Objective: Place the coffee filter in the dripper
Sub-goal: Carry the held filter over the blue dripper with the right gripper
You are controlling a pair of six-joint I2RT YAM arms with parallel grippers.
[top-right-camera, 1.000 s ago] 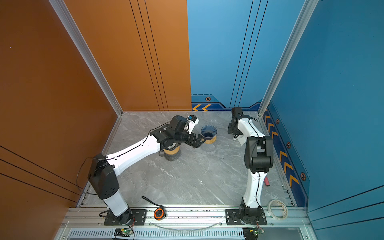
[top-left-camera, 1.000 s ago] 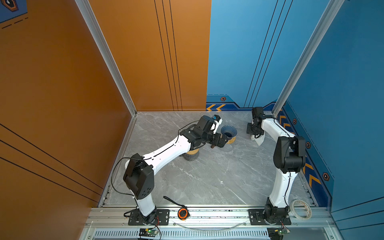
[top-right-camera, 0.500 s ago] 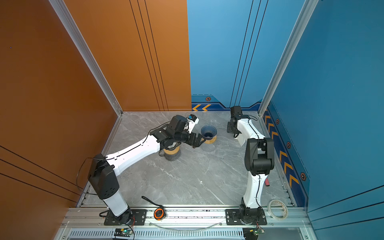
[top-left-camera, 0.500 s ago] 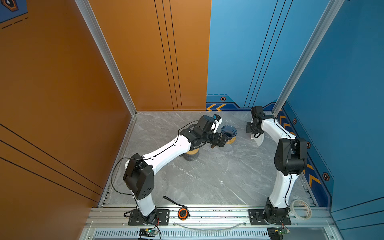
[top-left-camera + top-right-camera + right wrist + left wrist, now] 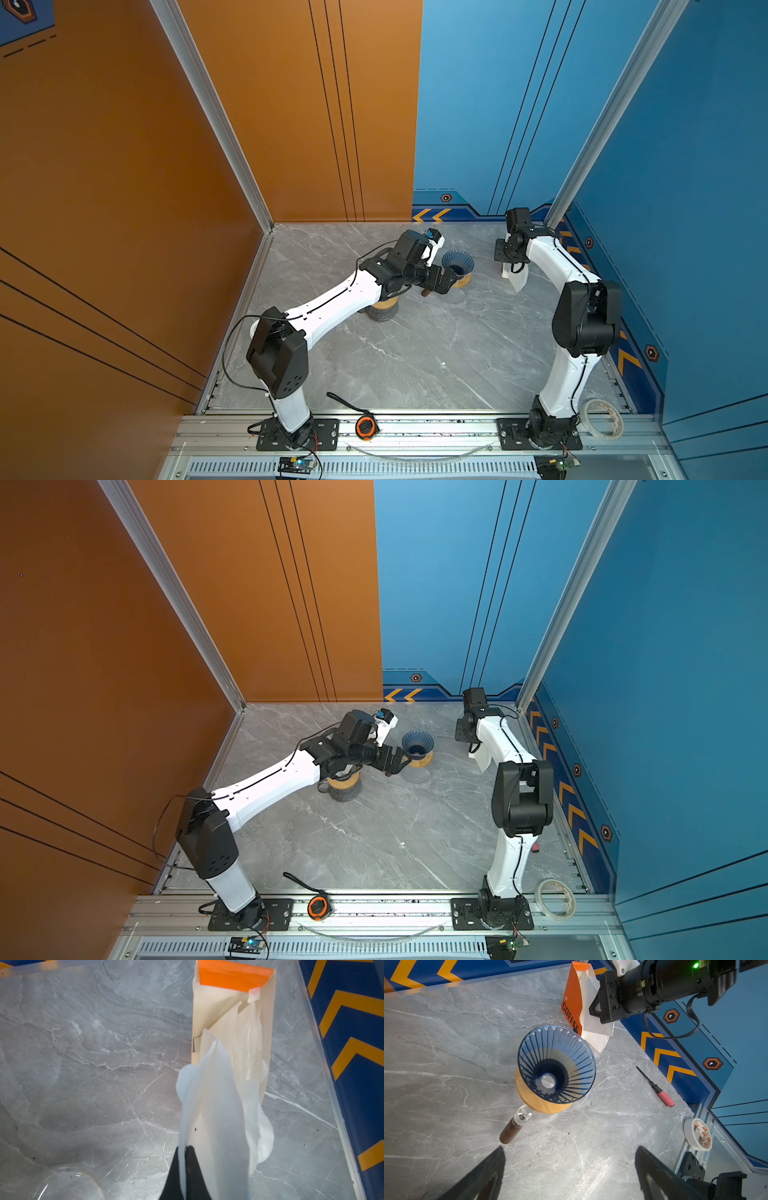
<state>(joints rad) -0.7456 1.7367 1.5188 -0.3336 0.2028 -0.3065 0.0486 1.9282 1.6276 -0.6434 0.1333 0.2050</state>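
- right gripper [image 5: 184, 1149] is pinched tight on one edge of a white paper coffee filter [image 5: 212, 1109], and the sheet hangs floppy off the tips
- the filter hangs right over the open orange filter pouch [image 5: 234, 978], the one with COFFEE printed down its side, close to the right-hand blue wall
- honestly can't tell if the filter's far end is clear of the pouch mouth or tucked inside, the wrist view is too blurry there
- dripper [image 5: 556, 1064] is a blue ribbed glass cone with a bamboo collar, sitting upright on a glass carafe [image 5: 417, 774]
- the filter and dripper are near each other but apart, so the paper isn't in the cone yet
- left gripper [image 5: 569, 1167] has its fingers spread wide with nothing between them, hovering high over the marble table [image 5: 415, 353], just short of the carafe's dark wooden handle [image 5: 509, 1132]
- other bits: a pink-handled screwdriver [image 5: 663, 1097] on the table by the blue wall, a tape roll [image 5: 697, 1136] and an orange tape measure [image 5: 365, 426] on the front rail, plus some round wood-topped thing [image 5: 382, 309] half hidden under the left arm
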